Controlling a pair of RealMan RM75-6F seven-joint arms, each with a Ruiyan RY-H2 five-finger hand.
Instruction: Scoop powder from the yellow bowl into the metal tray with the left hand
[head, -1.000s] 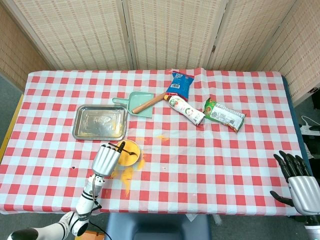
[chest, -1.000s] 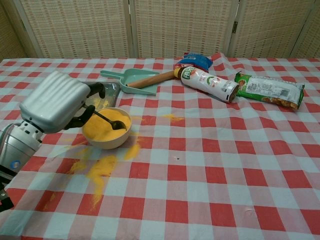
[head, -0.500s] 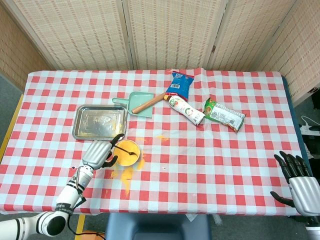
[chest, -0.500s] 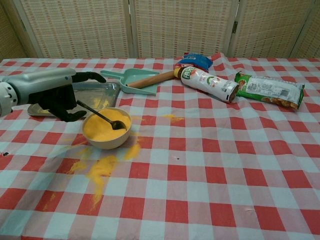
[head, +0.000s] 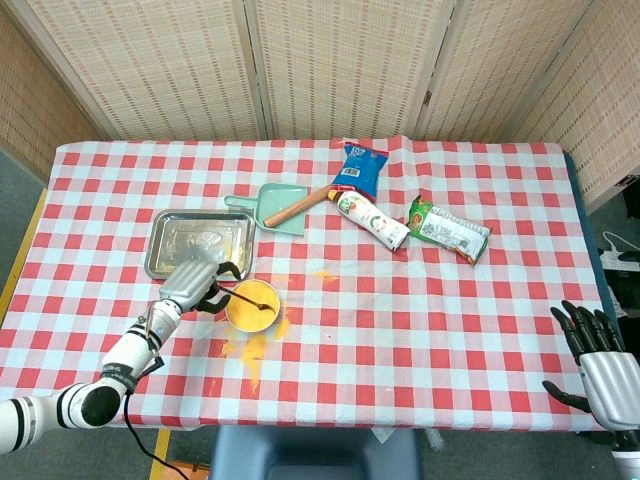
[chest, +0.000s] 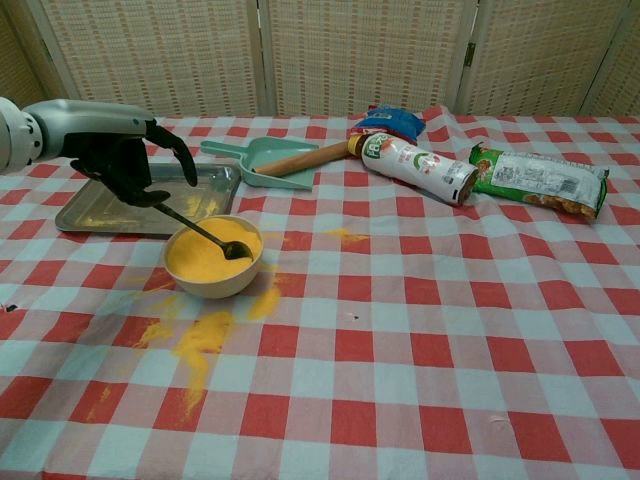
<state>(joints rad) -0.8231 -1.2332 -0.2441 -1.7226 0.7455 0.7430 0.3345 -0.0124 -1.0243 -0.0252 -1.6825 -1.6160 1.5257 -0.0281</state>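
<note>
The left hand (chest: 125, 160) is open by the handle of the dark metal spoon (chest: 205, 234), its bowl in the powder-filled yellow bowl (chest: 213, 258) beside the rectangular metal tray (chest: 95, 212); the right hand (head: 598, 365) hangs released off the table's near right corner.

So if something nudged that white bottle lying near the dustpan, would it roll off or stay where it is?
It would probably roll: the white bottle is round and lies on its side on the flat tablecloth. It likely would not go far toward the dustpan, since its cap end sits right by the wooden handle. The green snack packet lies close on its other side and might stop it too.
</note>
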